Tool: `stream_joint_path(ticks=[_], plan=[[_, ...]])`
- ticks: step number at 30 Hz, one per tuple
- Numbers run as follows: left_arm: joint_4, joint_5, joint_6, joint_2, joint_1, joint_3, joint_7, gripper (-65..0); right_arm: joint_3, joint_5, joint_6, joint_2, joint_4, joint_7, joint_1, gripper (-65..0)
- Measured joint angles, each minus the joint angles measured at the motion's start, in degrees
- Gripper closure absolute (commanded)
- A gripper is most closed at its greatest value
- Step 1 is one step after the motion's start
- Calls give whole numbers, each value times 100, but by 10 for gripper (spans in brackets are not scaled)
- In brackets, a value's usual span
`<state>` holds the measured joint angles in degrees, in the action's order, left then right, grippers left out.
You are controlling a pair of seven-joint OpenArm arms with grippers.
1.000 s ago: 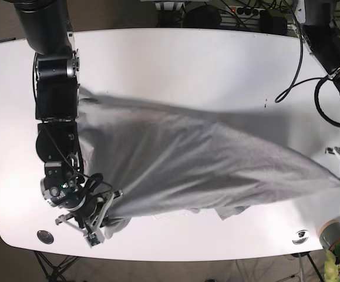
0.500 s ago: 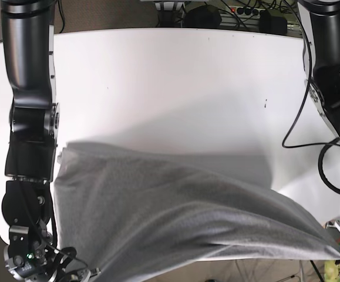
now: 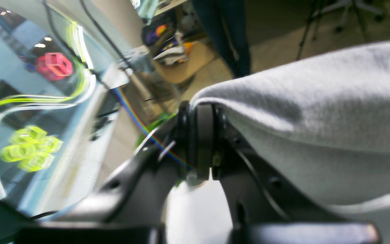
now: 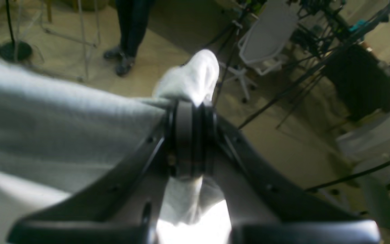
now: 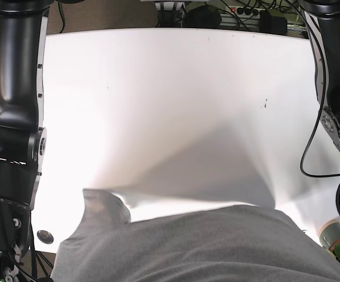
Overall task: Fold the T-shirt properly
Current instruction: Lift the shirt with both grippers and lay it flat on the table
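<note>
T-shirt (image 5: 205, 247) hung stretched in the air between my two grippers, near the table's (image 5: 170, 94) front edge. Left gripper (image 3: 201, 112) and right gripper (image 4: 191, 108) were each clamped on a bunch of cloth.

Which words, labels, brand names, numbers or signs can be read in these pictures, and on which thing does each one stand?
None can be read.
T-shirt: only plain grey cloth shows; no lettering is in view.
Left hand and right hand: both shut on the T-shirt, no markings visible.
Red sign and yellow-green shapes behind the left hand: too blurred to read.
</note>
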<state>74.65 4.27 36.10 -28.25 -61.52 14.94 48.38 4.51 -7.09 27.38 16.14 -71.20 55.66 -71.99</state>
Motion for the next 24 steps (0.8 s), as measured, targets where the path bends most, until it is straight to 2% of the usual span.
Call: stream_joint_path(ticks=[3,7,10,13,14,17,20,22,24], plan=[[428,7,-2,-57,155,103,170,0,0,-28,-11,107,-304,55,103,-21],[942,57,33,-61,769,573,155,0,-59,-20,-24,258,-734,-4,573,-21],[1314,-17,42,-50,1338,708,374,0,-472,-46,4,234,-992,15,1196,-21],[1670,17,79,-15,1888,717,372,0,-896,-7,90,203,-1320,76,1832,-21],[1779,66,151,4,2087,780,315,0,-1021,-28,188,199,-1491,94,2059,-21],[2022,179,455,107,2638,1075,219,0,-1355,-50,293,186,-2002,59,2715,-21],[2031,44,455,262,3091,1292,310,0,-1655,7,280,72,-2286,48,3324,-21],[2087,24,439,365,3510,1443,302,0,-1821,94,247,-160,-2448,79,3801,-21],[2337,101,455,409,3971,1683,262,0,-1902,24,308,-286,-2800,90,4312,-21]])
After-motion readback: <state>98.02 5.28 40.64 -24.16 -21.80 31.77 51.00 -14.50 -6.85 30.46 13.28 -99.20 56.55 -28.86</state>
